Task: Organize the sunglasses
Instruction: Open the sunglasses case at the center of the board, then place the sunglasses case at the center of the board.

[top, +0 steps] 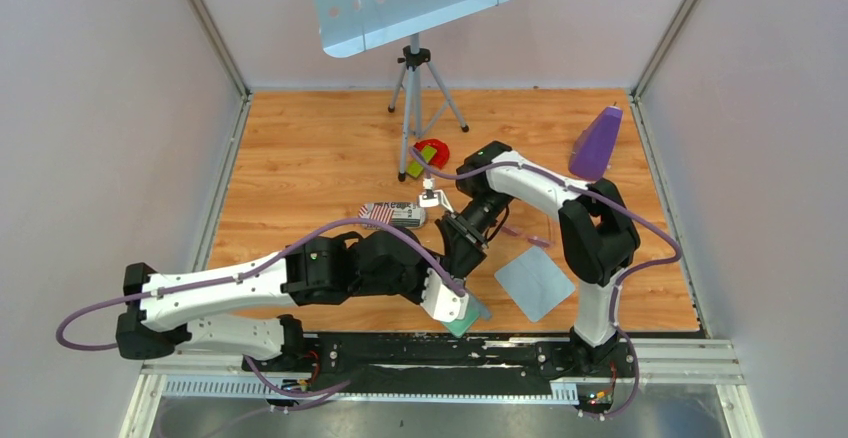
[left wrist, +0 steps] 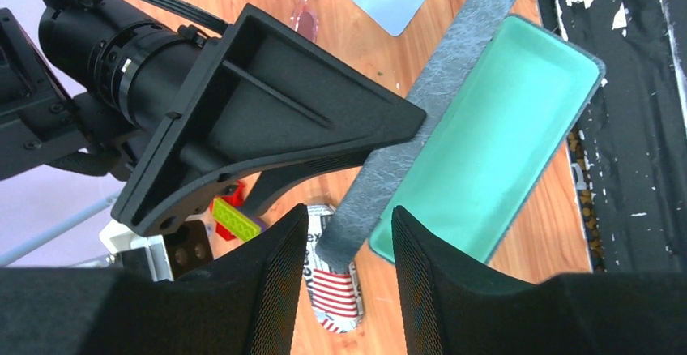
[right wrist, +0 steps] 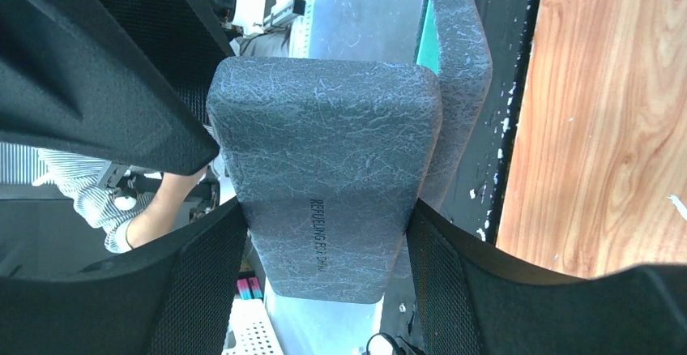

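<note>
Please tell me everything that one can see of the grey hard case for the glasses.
The grey case is an oblong hard shell with rounded corners and a rough, fibrous skin; small dark print runs along one face. It stands open; its lining is smooth, teal and empty. The right pincer clamps one half by its long sides, above the near edge of the table, and the end of that half sits between the open fingers of the left pincer.

The grey case [right wrist: 324,177] bears one line of small embossed capitals, running lengthwise toward its 6 o'clock end. It seems to begin "RE"; the rest is too faint to read.
</note>
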Controlling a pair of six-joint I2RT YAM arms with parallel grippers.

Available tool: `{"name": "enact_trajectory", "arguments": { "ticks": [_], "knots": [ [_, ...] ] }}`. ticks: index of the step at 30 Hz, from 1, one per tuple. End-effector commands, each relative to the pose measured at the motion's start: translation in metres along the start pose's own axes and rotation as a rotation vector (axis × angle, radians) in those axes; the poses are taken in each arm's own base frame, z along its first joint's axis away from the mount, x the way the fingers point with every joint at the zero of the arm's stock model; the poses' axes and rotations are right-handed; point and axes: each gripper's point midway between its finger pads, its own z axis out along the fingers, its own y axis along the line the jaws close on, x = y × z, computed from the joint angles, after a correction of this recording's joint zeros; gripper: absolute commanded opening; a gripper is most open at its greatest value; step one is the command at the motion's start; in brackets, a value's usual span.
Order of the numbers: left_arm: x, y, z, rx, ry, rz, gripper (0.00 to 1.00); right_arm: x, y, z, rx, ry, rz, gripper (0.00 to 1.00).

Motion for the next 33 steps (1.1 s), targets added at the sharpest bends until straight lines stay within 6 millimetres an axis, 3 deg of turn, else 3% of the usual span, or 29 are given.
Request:
{"name": "enact_trajectory", "arguments": {
  "ticks": [1, 10, 20, 28, 33],
  "knots": [
    [0.001, 0.002, -0.001, 0.007, 0.038, 0.054, 0.46, 0.009, 0.024, 0.008, -0.033, 0.028, 0.011, 0.2],
    [-0.003, -0.008, 0.004, 0.065, 0.044, 0.047, 0.38, 0.01, 0.027, 0.012, -0.034, 0.051, 0.0, 0.2],
    [-0.004, -0.009, 0.003, 0.074, 0.052, 0.016, 0.14, 0.011, 0.028, 0.011, -0.03, 0.057, 0.009, 0.21],
    [0.01, -0.005, 0.006, -0.019, 0.094, -0.08, 0.01, 0.007, 0.025, 0.007, -0.006, 0.064, 0.01, 0.45],
    [0.017, -0.005, 0.003, -0.094, 0.058, -0.15, 0.0, -0.003, 0.019, -0.016, 0.057, 0.02, 0.022, 0.66]
  ]
}}
